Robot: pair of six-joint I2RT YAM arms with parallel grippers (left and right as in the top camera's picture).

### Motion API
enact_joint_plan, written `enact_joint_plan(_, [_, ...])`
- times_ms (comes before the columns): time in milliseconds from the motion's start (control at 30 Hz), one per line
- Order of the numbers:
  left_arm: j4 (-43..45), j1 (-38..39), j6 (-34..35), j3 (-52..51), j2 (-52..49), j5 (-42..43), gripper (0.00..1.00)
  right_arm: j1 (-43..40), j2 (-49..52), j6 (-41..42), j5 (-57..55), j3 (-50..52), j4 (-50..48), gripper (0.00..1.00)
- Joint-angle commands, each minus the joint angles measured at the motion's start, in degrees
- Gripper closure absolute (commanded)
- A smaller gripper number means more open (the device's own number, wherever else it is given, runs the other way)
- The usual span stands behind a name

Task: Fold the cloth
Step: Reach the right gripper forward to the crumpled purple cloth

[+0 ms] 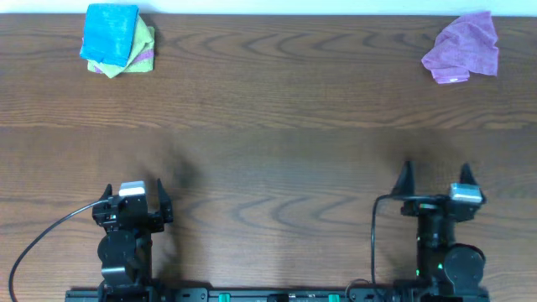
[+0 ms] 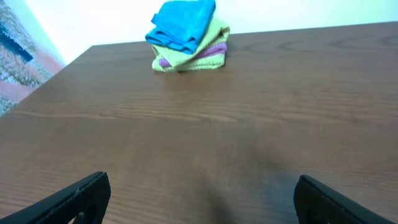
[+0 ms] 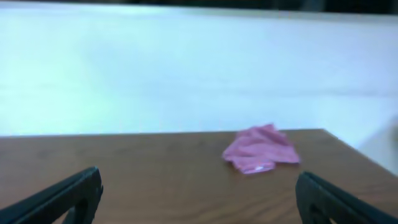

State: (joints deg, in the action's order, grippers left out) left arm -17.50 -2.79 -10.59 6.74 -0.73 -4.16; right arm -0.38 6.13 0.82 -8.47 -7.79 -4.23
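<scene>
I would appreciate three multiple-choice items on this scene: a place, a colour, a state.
1. Where does the crumpled purple cloth lie? A) between the arms B) far right corner of the table C) beneath the left arm
2. What colour tops the stack? A) white B) yellow-green C) blue
3. The left end effector and right end effector are: A) open, empty B) shut on cloth C) shut, empty
1 B, it lies alone at the far right; 2 C, a blue cloth lies uppermost; 3 A, both spread, nothing between.
</scene>
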Motion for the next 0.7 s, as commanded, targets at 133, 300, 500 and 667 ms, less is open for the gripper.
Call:
enact_joint_plan(133, [-1.0,0.2,-0.8,-1.1,0.4,1.2,0.05,-7.5,30.5,3.5,-3.3,-1.7,-20.0,0.01])
enact_joint_plan(300, [-1.0,0.2,-0.8,-1.1,0.4,1.2,0.05,-13.4,56.0,3.6,5.1,-15.3,-25.2,0.01])
enact_joint_plan(500, [-1.0,0.2,-0.8,-1.1,0.4,1.2,0.05,-15.1,80.0,2.7,7.7,-38.6,-20.1,0.01])
enact_joint_plan(667, [-1.0,0.2,-0.8,-1.1,0.4,1.2,0.05,-17.0,94.6,0.7,7.6,-58.1,-11.0,0.01])
